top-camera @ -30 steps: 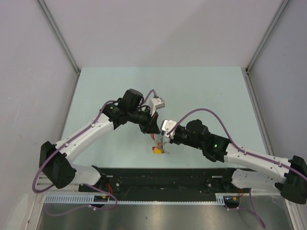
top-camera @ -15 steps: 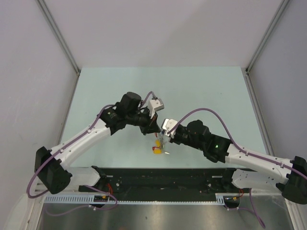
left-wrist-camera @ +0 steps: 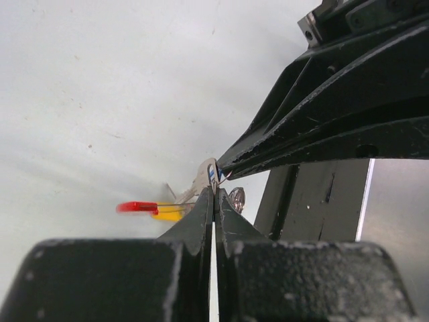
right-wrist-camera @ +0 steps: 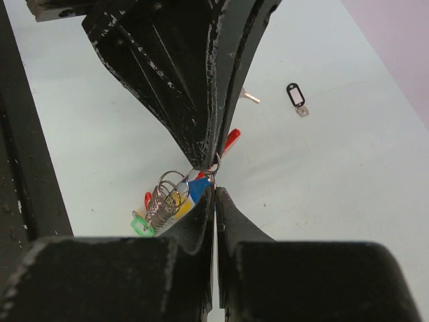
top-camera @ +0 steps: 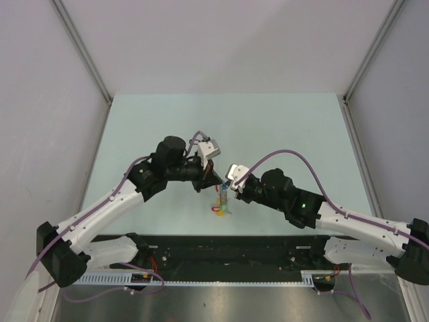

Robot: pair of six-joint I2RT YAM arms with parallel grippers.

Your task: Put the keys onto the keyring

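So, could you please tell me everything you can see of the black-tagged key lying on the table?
The black-tagged key shows best in the right wrist view, small and far off. Its tag is an oblong black frame, plastic by its look, around a pale window; a small silver metal piece sits at its nearer end. It lies flat on the pale green table, alone, with nothing else touching it.

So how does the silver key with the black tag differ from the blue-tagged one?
The black-tagged silver key lies flat and alone on the pale table; the blue-tagged key sits where the left pincer and right pincer meet, against the bunch of coloured-tagged keys. The black-tagged key shows whole; the blue-tagged key is partly hidden by the right pincer. Both have oblong plastic tags.
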